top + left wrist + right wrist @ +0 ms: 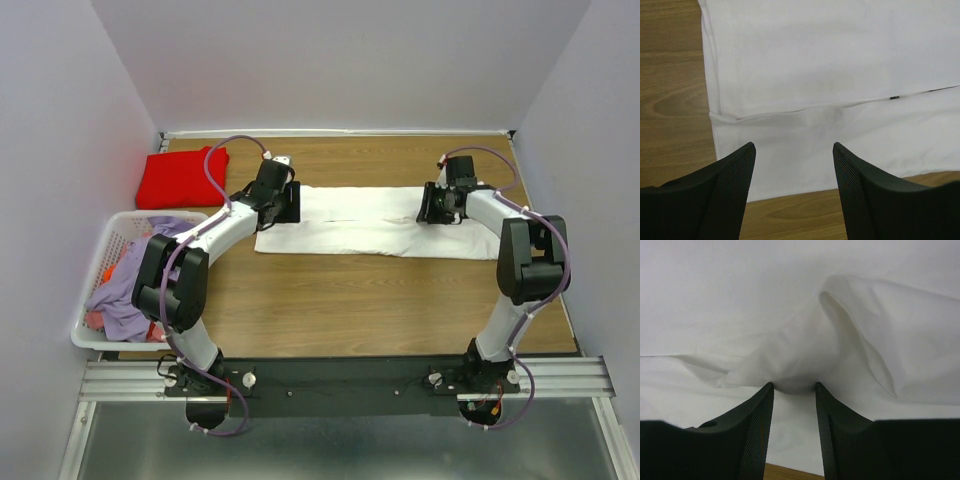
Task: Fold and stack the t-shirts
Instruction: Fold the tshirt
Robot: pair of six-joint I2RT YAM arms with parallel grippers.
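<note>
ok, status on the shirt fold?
Left gripper open, above edge of white t-shirt. Right gripper part open over a fold at its other end. Red t-shirt folded, far left corner. Laundry basket aside, nothing blocking.

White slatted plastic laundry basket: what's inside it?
Crumpled lilac cloth on top, orange-red fabric peeking out beside it. Anything deeper is hidden beneath them.

Robot lab cell, plain walls (340, 60), mounting rail (120, 380)
</note>
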